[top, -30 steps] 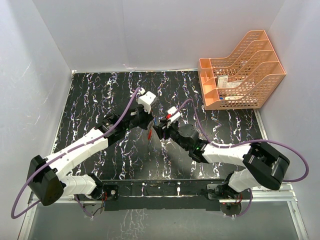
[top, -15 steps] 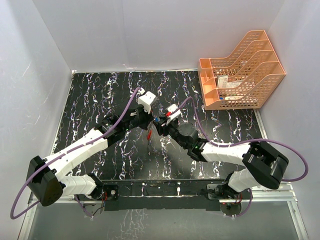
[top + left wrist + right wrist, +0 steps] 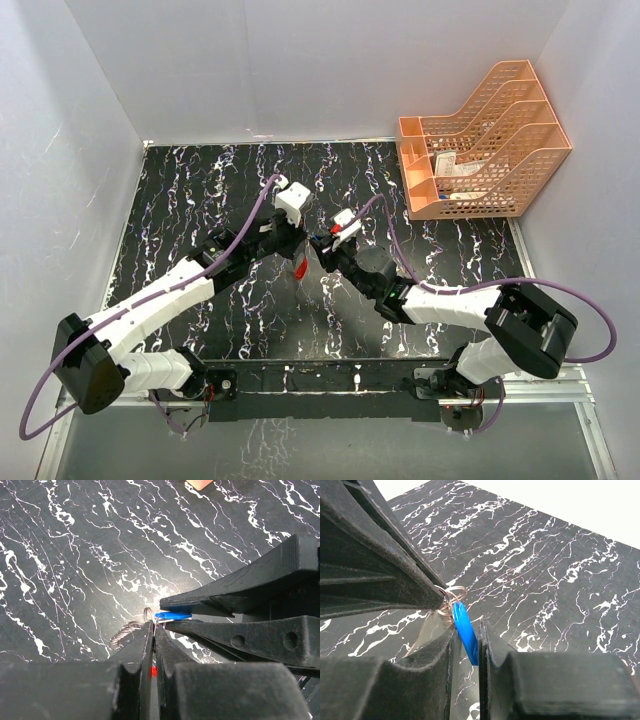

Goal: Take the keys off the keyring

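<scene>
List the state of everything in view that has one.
left tool, shut on the keyring
right tool, shut on the blue key
keyring, held in the left tool, red end showing
blue key, pinched by its head, not yet off the wire ring
wire ring, threaded through the key's head, between the tools
orange file tray, upright, papers inside

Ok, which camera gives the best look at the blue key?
Right wrist: the blue key sits large and close, pinched in the right gripper. Left wrist shows a thin blue sliver; top external only a speck.
</scene>
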